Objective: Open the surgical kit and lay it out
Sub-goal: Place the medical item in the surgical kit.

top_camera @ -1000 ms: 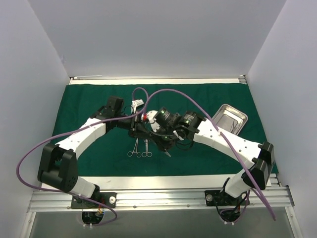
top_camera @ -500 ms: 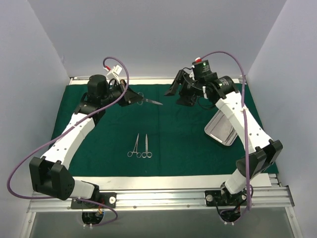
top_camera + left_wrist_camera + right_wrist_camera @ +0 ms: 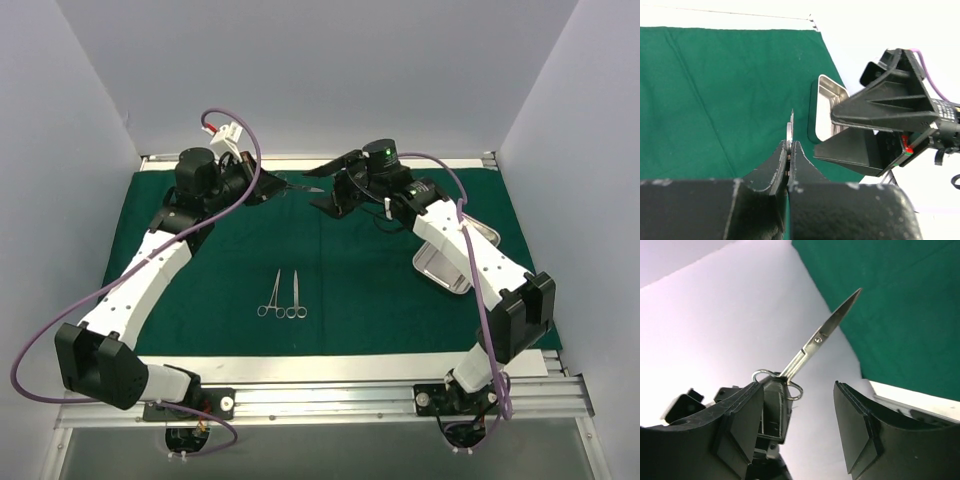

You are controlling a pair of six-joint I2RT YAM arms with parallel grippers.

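The dark green cloth (image 3: 200, 270) lies spread flat over the table. My left gripper (image 3: 270, 188) is raised at the back left, shut on silver scissors (image 3: 303, 187) whose blades point right. In the left wrist view the left gripper (image 3: 789, 144) pinches the scissors by the handle end, edge-on. My right gripper (image 3: 313, 190) faces it, open, its fingers (image 3: 880, 105) just off the scissors' tip and not touching. The right wrist view shows the scissors (image 3: 826, 333) ahead of the open right gripper (image 3: 799, 386). Two ring-handled instruments (image 3: 283, 296) lie side by side on the cloth. The steel tray (image 3: 440, 272) sits at the right, partly under my right arm.
White walls enclose the table on three sides. A white strip (image 3: 300, 367) borders the cloth's near edge, with the metal rail (image 3: 320, 403) and both arm bases below it. Purple cables (image 3: 40, 340) loop off each arm.
Both arms rose from the cloth's middle to the back. The left carried the scissors up and left. The right gripper opened, swung away, then came back left toward the scissors' tip.
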